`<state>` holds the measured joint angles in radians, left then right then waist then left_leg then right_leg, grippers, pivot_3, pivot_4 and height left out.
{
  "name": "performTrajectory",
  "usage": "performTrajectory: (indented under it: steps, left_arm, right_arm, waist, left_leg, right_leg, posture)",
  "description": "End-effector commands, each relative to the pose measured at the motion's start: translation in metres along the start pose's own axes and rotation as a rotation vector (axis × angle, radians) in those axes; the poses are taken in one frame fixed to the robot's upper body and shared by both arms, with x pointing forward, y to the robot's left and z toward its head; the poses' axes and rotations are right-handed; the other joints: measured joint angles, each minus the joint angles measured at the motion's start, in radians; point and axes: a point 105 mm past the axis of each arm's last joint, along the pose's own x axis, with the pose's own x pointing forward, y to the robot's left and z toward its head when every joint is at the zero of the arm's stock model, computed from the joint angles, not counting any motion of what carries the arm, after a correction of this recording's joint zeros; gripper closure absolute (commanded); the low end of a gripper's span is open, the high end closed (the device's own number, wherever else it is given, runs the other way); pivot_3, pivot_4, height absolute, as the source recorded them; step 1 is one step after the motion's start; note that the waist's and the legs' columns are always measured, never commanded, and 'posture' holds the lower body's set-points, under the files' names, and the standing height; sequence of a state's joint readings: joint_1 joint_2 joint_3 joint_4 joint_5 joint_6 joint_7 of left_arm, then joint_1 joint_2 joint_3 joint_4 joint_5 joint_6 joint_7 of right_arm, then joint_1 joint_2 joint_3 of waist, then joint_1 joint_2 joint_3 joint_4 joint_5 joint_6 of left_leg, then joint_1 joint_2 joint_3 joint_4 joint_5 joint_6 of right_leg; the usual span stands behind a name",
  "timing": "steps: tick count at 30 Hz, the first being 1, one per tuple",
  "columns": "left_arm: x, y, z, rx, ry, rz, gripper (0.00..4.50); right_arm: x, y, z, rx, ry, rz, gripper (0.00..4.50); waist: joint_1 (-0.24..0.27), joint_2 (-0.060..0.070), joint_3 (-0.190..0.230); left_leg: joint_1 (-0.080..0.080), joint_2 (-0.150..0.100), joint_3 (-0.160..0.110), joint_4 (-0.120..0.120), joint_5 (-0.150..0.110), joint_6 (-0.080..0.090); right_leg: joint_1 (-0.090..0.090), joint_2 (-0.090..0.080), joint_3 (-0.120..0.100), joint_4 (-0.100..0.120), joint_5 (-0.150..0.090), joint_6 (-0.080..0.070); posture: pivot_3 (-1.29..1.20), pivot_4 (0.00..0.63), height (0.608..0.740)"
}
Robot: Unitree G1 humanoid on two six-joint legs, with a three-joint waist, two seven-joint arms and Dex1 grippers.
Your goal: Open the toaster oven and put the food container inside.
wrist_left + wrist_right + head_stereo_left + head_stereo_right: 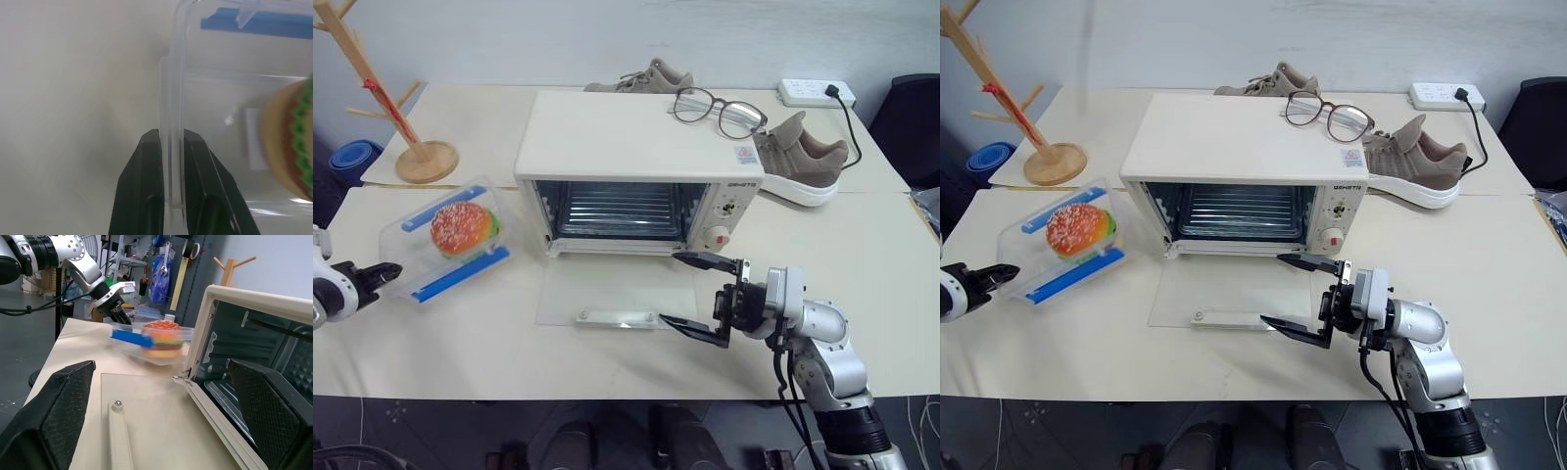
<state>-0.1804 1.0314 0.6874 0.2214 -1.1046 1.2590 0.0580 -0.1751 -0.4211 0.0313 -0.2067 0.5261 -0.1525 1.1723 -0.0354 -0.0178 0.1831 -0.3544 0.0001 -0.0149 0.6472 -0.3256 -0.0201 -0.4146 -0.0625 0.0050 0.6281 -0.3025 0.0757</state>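
Note:
The cream-white toaster oven [636, 137] stands mid-table with its glass door [607, 289] folded flat toward me, the white bar handle [617, 317] at the near edge and the wire rack showing inside. To its left sits the food container [445, 240], a clear box with blue clips and a toy hamburger inside. My left gripper [386, 273] is shut on the container's near clear rim; in the left wrist view the fingers [149, 176] pinch that thin wall. My right gripper [671, 288] stands wide open by the door's right end, holding nothing.
Eyeglasses [717, 111] lie on the oven's top. Behind and to the right are beige shoes [803, 162] and a power strip [816, 93]. A wooden mug tree [396, 108] stands at the back left, a blue object [352, 157] beyond the table's left edge.

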Motion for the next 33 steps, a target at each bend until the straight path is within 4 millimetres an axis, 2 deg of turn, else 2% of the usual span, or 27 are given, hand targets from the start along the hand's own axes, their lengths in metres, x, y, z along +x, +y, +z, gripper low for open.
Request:
performTrajectory:
  steps: [1,4,7,10,13,21,26,30,32,33]
  left_arm:
    - [-0.035,-0.004,0.019,0.141,-0.055,-0.004,4.35]
    - [-0.053,-0.016,0.012,0.235,-0.011,-0.066,4.35]
    - [-0.077,-0.038,-0.006,0.343,0.075,-0.153,4.35]
    - [-0.084,-0.064,-0.026,0.42,0.14,-0.257,4.35]
    - [-0.076,-0.093,-0.041,0.487,0.165,-0.366,4.35]
    - [-0.026,-0.166,-0.059,0.51,0.105,-0.521,4.35]
    - [0.0,-0.188,-0.062,0.463,0.099,-0.495,4.35]
    - [0.007,-0.202,-0.063,0.457,0.105,-0.503,4.35]
    - [0.012,-0.211,-0.061,0.441,0.099,-0.516,3.6]
    - [0.013,-0.215,-0.06,0.436,0.098,-0.528,3.42]
  right_arm:
    - [-0.001,-0.001,0.006,-0.046,0.001,0.011,0.0]
    - [-0.005,0.001,0.003,-0.041,0.029,0.018,0.0]
    - [-0.019,0.002,-0.003,-0.033,0.075,-0.003,0.0]
    - [-0.032,0.0,-0.008,-0.032,0.117,-0.028,0.0]
    - [-0.042,-0.003,-0.012,-0.034,0.148,-0.061,0.0]
    - [-0.068,0.002,-0.02,-0.029,0.22,-0.159,0.0]
    - [-0.073,0.012,-0.018,-0.026,0.229,-0.213,0.0]
    - [-0.073,0.018,-0.017,-0.019,0.23,-0.242,0.0]
    - [-0.074,0.021,-0.017,-0.014,0.229,-0.262,0.0]
    - [-0.075,0.022,-0.017,-0.012,0.229,-0.272,0.0]
  waist:
    - [0.001,-0.001,0.0]
    - [0.007,-0.001,0.0]
    - [0.011,-0.001,0.0]
    - [0.013,0.0,0.001]
    - [0.012,0.001,0.001]
    - [0.014,0.001,0.002]
    - [0.011,0.001,0.001]
    - [0.018,0.002,0.001]
    - [0.026,0.002,0.001]
    - [0.033,0.002,0.001]
  left_leg:
    - [-0.001,0.0,0.0,0.0,0.0,0.0]
    - [-0.001,0.0,0.0,0.0,0.0,0.0]
    - [-0.002,-0.001,-0.001,0.0,-0.002,0.005]
    - [-0.001,-0.001,-0.002,0.0,-0.003,0.007]
    - [0.001,-0.002,-0.002,0.001,-0.003,0.007]
    - [0.0,-0.002,-0.002,0.003,0.001,0.001]
    - [0.0,-0.003,-0.001,0.004,0.001,0.0]
    - [0.002,-0.004,-0.001,0.004,0.002,-0.001]
    - [0.002,-0.004,-0.001,0.005,0.003,-0.001]
    - [0.002,-0.004,-0.001,0.005,0.003,-0.001]
  right_leg:
    - [-0.001,0.0,0.0,0.0,0.0,0.0]
    - [-0.001,-0.001,0.0,-0.001,0.0,0.0]
    - [0.0,-0.002,-0.001,-0.002,0.0,-0.001]
    - [0.001,-0.004,-0.002,-0.003,-0.001,-0.001]
    - [0.003,-0.004,-0.002,-0.002,-0.001,-0.001]
    - [0.003,-0.002,-0.002,0.001,0.0,0.001]
    - [0.003,-0.001,0.0,0.0,0.001,0.002]
    - [0.005,-0.001,0.0,0.002,0.002,0.003]
    - [0.005,0.0,0.0,0.002,0.002,0.003]
    - [0.005,0.0,0.0,0.002,0.002,0.003]
  posture:
    - [0.0,0.15,0.74]
    - [0.0,0.15,0.74]
    - [0.0,0.15,0.74]
    - [0.0,0.15,0.74]
    - [0.0,0.15,0.74]
    - [0.0,0.15,0.74]
    - [0.0,0.15,0.74]
    - [0.0,0.15,0.74]
    - [0.0,0.15,0.74]
    - [0.0,0.15,0.74]
